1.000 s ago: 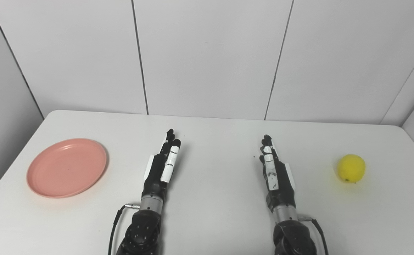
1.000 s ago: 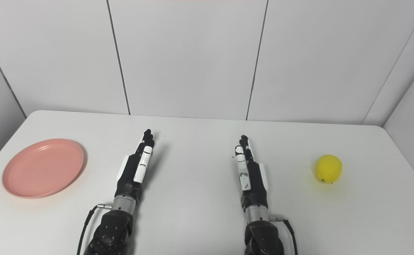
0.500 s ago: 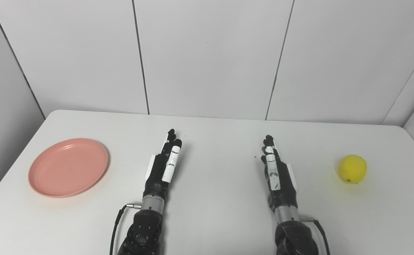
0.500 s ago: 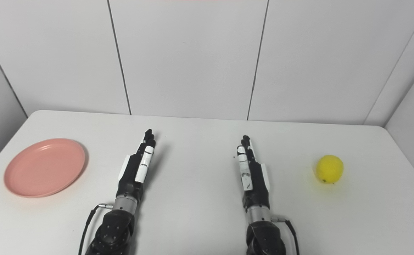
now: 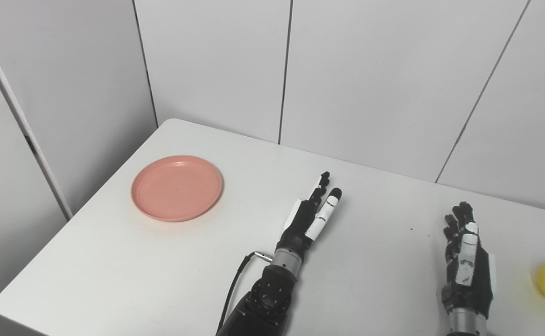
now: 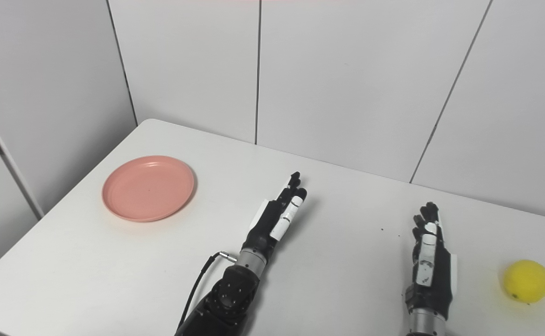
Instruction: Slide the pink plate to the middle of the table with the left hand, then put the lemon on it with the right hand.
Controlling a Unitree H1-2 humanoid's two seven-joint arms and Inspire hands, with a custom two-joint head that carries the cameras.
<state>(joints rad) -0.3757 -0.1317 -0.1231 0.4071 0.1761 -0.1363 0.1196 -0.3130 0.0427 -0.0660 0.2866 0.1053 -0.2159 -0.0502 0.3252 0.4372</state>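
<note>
Near the middle of the white table [image 5: 114, 261], the black-and-white left hand [image 5: 310, 215] is held flat, fingers extended and close together, nothing grasped. The black-and-white right hand [image 6: 427, 254] is likewise stretched out and empty, resting apart on the robot's right side. Well to the left of the left hand, toward the table's far left corner, the round, shallow pink plastic plate [image 5: 177, 187] is seen lying flat and bare, untouched. At the opposite side, just beyond the right hand, the small yellow lemon [image 6: 527, 281] is found near the table's right edge.

No step of the task is judged to be done yet. The plate is judged light, stiff and smooth-bottomed, so it should glide readily on the slick tabletop; it is best taken by fingertips pressed on the raised rim at its far left side and drawn inward, lightly enough that it is not tipped. The lemon is judged firm and apt to roll, so it should be enclosed around its widest part.
</note>
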